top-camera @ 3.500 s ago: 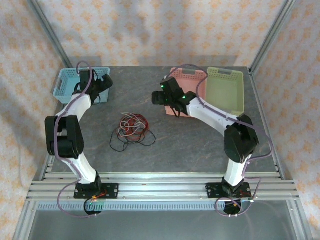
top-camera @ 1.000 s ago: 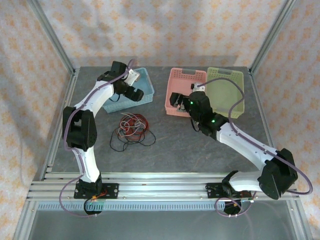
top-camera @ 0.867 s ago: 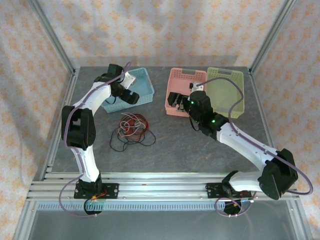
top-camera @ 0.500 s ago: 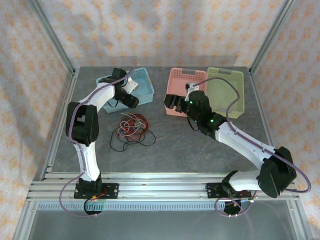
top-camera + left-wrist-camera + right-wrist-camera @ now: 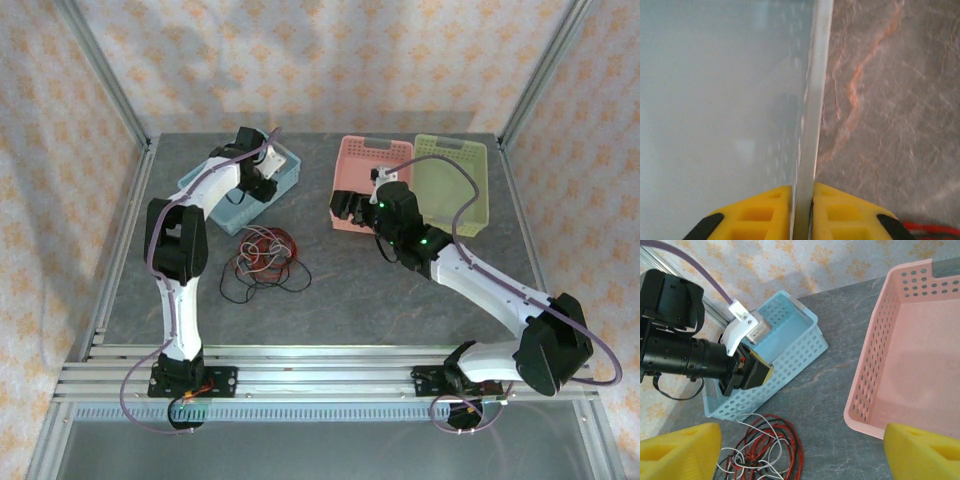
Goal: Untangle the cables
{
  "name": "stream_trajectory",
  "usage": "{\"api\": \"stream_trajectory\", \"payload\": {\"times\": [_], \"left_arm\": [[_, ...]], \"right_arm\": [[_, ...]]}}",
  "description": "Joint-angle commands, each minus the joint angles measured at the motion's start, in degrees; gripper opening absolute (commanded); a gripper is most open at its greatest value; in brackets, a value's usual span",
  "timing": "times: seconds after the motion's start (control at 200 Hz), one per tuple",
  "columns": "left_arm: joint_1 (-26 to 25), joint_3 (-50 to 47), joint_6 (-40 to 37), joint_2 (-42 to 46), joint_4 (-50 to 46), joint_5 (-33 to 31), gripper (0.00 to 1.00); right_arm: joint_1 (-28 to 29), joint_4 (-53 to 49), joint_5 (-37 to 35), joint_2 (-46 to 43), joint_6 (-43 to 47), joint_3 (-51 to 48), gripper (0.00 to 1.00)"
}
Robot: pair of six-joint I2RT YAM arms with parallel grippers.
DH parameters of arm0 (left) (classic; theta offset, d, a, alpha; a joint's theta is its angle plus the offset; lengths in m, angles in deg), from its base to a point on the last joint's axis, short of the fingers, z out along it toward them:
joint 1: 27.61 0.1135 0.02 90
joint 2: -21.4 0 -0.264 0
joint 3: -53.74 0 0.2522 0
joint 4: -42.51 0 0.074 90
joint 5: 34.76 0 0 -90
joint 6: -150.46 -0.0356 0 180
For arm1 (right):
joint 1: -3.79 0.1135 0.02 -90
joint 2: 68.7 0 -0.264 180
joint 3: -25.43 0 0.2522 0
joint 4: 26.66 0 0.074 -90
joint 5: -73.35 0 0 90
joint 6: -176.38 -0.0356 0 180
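Pinching the blue basket (image 5: pixel 790 347) by its wall, the left claw (image 5: pixel 802 192) sits nearly closed; I'd drag slowly, clear of the cables (image 5: pixel 265 255) heaped on the table (image 5: pixel 400 300) just beside it, while the right claw (image 5: pixel 801 450) hangs wide, empty.

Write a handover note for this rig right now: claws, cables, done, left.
Left claw: shut on the wall of the light-blue perforated plastic basket.
Right claw: open, empty, by the near-left corner of the pink perforated plastic basket.
Thin red, dark and whitish cables: one tangled heap on the grey stone-look table, in front of the blue basket.
Done: no cable separated. Left: all the untangling.
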Motion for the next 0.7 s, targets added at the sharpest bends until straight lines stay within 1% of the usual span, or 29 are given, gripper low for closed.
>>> {"api": "stream_trajectory", "payload": {"times": [0.0, 0.105, 0.19, 0.25, 0.365, 0.496, 0.531, 0.551, 0.586, 0.631, 0.696], "left_arm": [[-1.6, 4.9, 1.9, -3.8, -2.2, -3.7, 0.12], [-2.5, 11.9, 4.2, -8.8, -4.1, -6.7, 0.06], [-2.5, 19.4, 7.1, -13.5, -6.4, -9.5, 0.01], [-2.5, 24.3, 9.6, -16.5, -7.4, -11.1, 0.01], [-2.7, 31.8, 15.0, -20.7, -8.0, -8.9, 0.01], [-2.6, 36.0, 21.8, -23.6, -6.2, -5.6, 0.0], [-2.6, 36.5, 22.9, -24.1, -5.6, -3.7, 0.0], [-2.6, 36.4, 23.5, -24.1, -5.0, -2.6, 0.01], [-2.6, 36.2, 24.4, -24.1, -4.0, -0.6, 0.08], [-2.6, 35.9, 25.6, -23.9, -2.7, 1.6, 0.13], [-2.6, 35.9, 27.1, -23.2, -1.1, 3.4, 0.21]], "right_arm": [[0.2, -2.7, -3.4, 0.6, 0.1, 1.6, 0.84], [0.2, -5.7, -7.1, 1.0, -1.1, 2.7, 0.82], [0.2, -7.6, -9.6, 1.0, -1.9, 2.9, 0.82], [0.2, -8.5, -10.6, 1.0, -2.4, 2.9, 0.81], [0.2, -10.5, -12.5, 1.0, -4.4, 3.0, 0.8], [0.0, -11.8, -15.5, 1.2, -6.9, 2.6, 0.79], [-0.1, -12.4, -16.2, 1.3, -7.6, 2.5, 0.79], [-0.2, -12.9, -16.8, 1.4, -8.1, 2.4, 0.79], [-0.3, -13.3, -17.5, 1.4, -8.7, 2.3, 0.78], [-0.8, -14.0, -18.5, 1.4, -9.5, 2.1, 0.78], [-2.0, -14.4, -18.5, 1.3, -10.0, 1.8, 0.78]]}}
